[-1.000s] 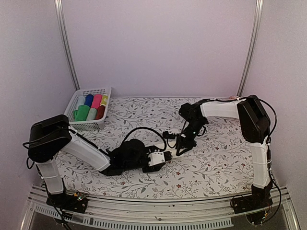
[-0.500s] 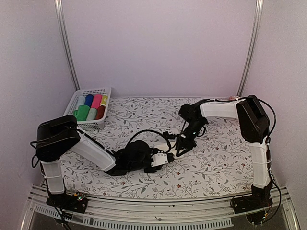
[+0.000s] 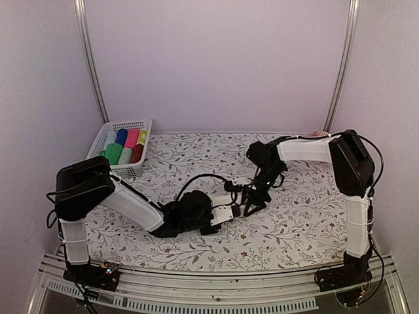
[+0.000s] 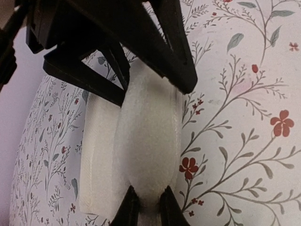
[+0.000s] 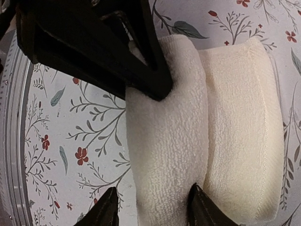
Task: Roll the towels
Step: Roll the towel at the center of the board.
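Jaws of the left arm are clenched on the cream towel (image 5: 164, 141), the right pair opening at the other end of its rolled part, its unrolled flap lying flat beside, mid flowery worktop (image 3: 294, 222). Back left, the white basket (image 3: 121, 171) holds coloured rolls (image 3: 132, 138), the green towel (image 3: 112, 154) rolled among them.
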